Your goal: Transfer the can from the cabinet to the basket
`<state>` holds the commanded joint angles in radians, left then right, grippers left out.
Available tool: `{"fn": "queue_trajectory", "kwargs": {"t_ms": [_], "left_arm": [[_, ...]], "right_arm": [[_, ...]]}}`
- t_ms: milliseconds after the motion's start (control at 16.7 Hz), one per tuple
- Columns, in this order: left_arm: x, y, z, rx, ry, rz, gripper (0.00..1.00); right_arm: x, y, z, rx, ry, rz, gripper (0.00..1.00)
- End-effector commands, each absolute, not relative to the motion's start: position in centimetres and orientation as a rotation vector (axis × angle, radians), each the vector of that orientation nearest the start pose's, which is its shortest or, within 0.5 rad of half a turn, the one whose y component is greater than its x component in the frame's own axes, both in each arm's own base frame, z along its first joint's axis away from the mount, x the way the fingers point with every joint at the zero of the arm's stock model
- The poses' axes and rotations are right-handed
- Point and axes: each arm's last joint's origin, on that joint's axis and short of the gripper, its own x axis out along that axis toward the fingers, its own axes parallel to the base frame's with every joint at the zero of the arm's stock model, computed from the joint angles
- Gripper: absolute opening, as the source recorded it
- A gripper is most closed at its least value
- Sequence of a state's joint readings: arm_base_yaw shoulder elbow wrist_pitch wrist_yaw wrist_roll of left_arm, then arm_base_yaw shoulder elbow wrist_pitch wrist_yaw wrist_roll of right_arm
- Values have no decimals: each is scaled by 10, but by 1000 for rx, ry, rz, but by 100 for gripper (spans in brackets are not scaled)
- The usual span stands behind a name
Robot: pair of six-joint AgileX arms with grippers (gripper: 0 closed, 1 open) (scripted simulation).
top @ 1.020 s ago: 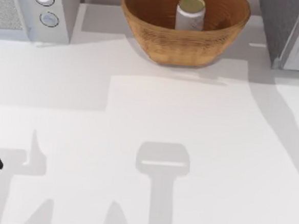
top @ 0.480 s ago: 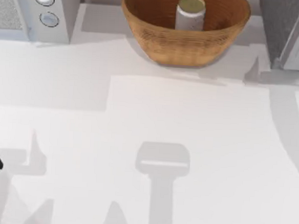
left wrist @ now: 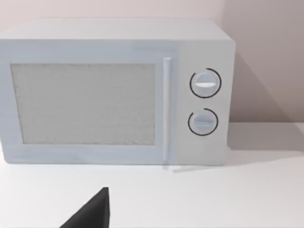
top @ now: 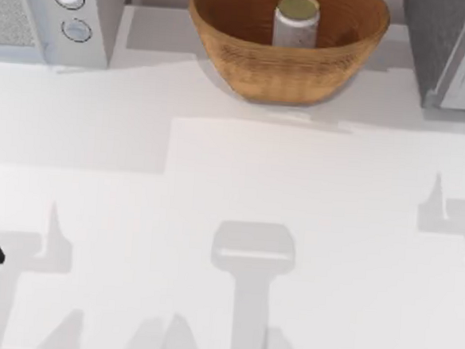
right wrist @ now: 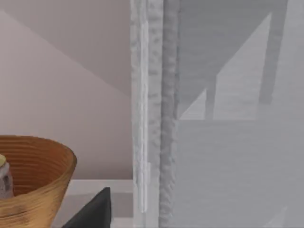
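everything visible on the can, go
The can is a small cylinder with a pale grey-white body and a dull yellow-gold round top. It stands upright inside the basket, toward the back, top about level with the rim. No gripper touches it. In the right wrist view a sliver of it peeks over the basket's rim. Its base is hidden by the basket's wall.

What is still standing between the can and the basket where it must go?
Nothing visible does. The can stands upright inside the basket already, at the table's far edge, with the cabinet to the basket's right and the white appliance to its left.
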<state>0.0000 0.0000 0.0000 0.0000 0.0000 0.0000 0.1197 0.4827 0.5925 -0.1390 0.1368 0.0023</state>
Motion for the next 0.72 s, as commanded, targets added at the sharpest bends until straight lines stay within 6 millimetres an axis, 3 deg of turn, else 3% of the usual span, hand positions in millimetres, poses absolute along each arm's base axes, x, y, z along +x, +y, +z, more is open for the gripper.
{"fn": "queue_trajectory", "kwargs": {"t_ms": [180, 360, 540, 720], "left_arm": [[106, -1, 160, 0, 0, 0, 100], [106, -1, 160, 0, 0, 0, 100], [106, -1, 160, 0, 0, 0, 100], [106, -1, 160, 0, 0, 0, 100]], "right_arm": [[112, 5, 242, -5, 29, -6, 100], [106, 1, 192, -2, 20, -1, 100], [106, -1, 165, 0, 4, 0, 100], [106, -1, 160, 0, 0, 0, 100]]}}
